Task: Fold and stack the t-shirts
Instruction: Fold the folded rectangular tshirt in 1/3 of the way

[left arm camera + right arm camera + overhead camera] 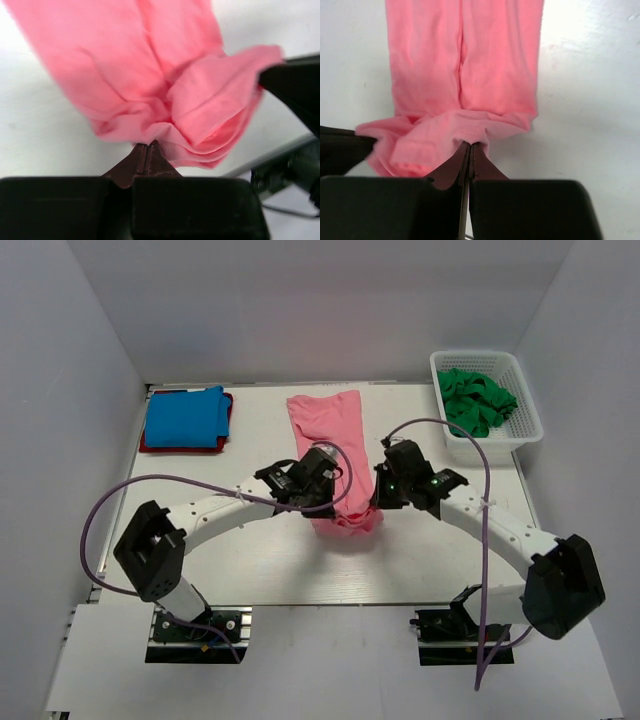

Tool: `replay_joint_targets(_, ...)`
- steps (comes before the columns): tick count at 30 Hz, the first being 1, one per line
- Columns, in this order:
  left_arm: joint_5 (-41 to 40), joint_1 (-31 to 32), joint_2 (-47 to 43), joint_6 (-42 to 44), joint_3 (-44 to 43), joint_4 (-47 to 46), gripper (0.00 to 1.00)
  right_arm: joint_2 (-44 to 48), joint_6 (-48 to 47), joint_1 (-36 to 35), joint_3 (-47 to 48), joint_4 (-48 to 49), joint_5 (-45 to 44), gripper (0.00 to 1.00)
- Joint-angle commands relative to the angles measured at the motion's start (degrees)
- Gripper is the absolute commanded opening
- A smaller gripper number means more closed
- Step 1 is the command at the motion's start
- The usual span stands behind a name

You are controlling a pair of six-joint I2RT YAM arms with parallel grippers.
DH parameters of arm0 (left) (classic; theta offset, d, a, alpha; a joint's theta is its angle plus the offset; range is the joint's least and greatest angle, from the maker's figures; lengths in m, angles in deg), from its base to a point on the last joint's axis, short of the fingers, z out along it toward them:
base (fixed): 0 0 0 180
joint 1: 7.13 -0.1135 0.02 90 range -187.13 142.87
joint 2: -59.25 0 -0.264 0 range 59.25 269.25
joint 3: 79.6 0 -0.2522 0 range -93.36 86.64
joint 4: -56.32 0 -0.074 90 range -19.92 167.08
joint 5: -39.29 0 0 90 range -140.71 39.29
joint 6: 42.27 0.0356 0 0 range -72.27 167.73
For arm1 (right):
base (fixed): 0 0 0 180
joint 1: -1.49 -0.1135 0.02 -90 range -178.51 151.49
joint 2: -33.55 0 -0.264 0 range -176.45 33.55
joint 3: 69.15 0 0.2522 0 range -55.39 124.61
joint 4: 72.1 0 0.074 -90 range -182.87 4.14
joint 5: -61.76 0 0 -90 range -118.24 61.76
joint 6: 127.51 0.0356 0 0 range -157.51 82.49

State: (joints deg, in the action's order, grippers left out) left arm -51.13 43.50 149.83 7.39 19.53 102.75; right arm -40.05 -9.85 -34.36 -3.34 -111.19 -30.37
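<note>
1. The pink shirt (325, 425) is lying lengthwise at the centre of the worktop (240, 565), its near end bunched up.
2. The left gripper (148, 146) is pinching that near hem, closed tight on the cloth.
3. The right gripper (470, 145) is clamping the same edge just beside it.
4. The blue shirt (185, 415) is sitting folded on the red shirt (228, 425) at upper left, and the green shirts (478, 400) are filling the basket (530, 425) at upper right.

Top camera high behind rig, looking down; wrist cameras close, opposite sides, sharing salmon shirt (150, 75).
</note>
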Motion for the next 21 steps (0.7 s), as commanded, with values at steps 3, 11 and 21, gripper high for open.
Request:
replay_joint_targets(3,-6.34,-5.8,-2.78,-3.78,-0.21,-1.18,0.0,-3.65,-2.87,1.84,7.88,0.27,-7.01,0.0)
replay_joint_targets(11,-6.69,-11.77,-0.5,-1.85,-4.17,-3.67,0.0,-12.77,-6.3,5.18,18.69,2.12,-6.39,0.0)
replay_joint_targets(21,-3.8,-18.02,5.03,-0.09,-8.39,-6.91,0.0,-22.01,-10.17,8.78,28.8,2.47,-3.23,0.0)
